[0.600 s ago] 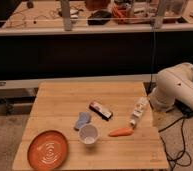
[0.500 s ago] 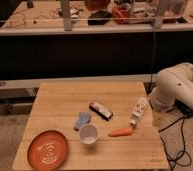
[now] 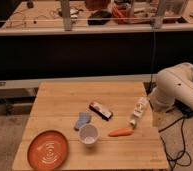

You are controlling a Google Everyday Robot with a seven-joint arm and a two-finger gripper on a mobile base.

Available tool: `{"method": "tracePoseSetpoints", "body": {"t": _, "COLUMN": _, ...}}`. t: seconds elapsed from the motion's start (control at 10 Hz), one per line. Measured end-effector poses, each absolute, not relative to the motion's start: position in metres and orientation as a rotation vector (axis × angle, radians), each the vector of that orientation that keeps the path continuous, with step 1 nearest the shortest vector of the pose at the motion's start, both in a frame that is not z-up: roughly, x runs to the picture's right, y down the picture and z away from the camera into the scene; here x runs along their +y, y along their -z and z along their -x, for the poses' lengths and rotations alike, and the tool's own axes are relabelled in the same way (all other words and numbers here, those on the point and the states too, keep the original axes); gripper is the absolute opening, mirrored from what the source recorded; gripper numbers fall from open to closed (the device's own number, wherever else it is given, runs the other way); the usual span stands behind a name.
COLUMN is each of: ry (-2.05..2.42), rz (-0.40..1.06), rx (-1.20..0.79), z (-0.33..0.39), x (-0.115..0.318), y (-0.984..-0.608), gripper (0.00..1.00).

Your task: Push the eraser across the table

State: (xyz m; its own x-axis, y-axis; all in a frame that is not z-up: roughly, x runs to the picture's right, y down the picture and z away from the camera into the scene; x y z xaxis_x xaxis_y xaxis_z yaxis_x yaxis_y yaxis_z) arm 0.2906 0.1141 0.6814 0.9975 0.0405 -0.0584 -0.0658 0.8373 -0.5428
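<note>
The eraser lies near the middle of the wooden table. The white arm reaches in from the right, its gripper well above the table by its right edge, apart from the eraser; whether it is open or closed cannot be told.

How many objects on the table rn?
6: orange plate front-left, white cup beside it, blue object and eraser mid-table, white bottle and carrot toward the right. None look hidden. The gripper sits off the table's right edge.
</note>
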Motion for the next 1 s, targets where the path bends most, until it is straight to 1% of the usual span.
{"method": "tracePoseSetpoints", "body": {"t": 0.8, "ry": -0.057, "rz": 0.575, "rx": 0.045, "z": -0.291, "x": 0.113, "y": -0.681, "gripper": 0.8}}
{"method": "tracePoseSetpoints", "body": {"t": 1.0, "ry": -0.048, "rz": 0.58, "rx": 0.041, "z": -0.292, "x": 0.108, "y": -0.693, "gripper": 0.8}}
